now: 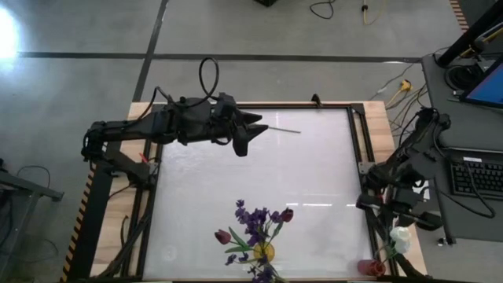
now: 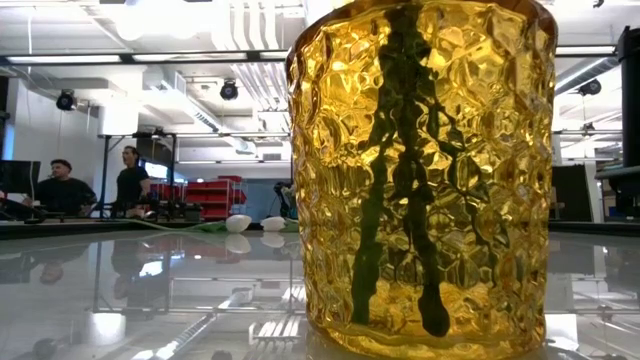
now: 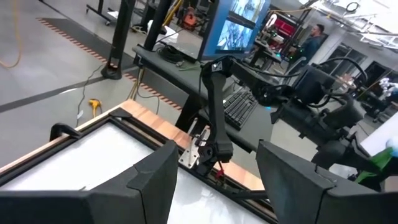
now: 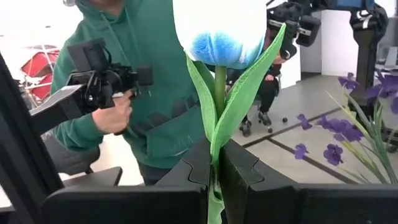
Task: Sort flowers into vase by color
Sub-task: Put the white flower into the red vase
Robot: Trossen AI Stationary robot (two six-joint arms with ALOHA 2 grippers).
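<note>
My right gripper (image 4: 214, 167) is shut on a white tulip (image 4: 217, 28) with green leaves. In the high view it (image 1: 406, 222) hangs past the table's right edge near the near corner, the bud (image 1: 401, 239) just beyond it. A yellow glass vase (image 1: 263, 252) stands near the near edge and fills the low view (image 2: 420, 180). It holds purple sprigs (image 1: 253, 224) and dark red tulips (image 1: 223, 236). My left gripper (image 3: 214, 186) is open and empty over the middle of the far part of the table (image 1: 248, 135). My right gripper pinches the white tulip's stem (image 4: 216, 140) and the base of its leaves between the two fingers, some way below the bud. The stem stands upright across the fingers, bud on top. The stem carries on below the fingers.
A small red vessel (image 1: 371, 267) sits at the near right corner under the white bud. A thin grey line (image 1: 284, 130) lies on the table by my left gripper. A person in a green hoodie (image 4: 155, 81) stands close, holding a dark device. Desks with a keyboard (image 1: 475, 177) flank the right side.
</note>
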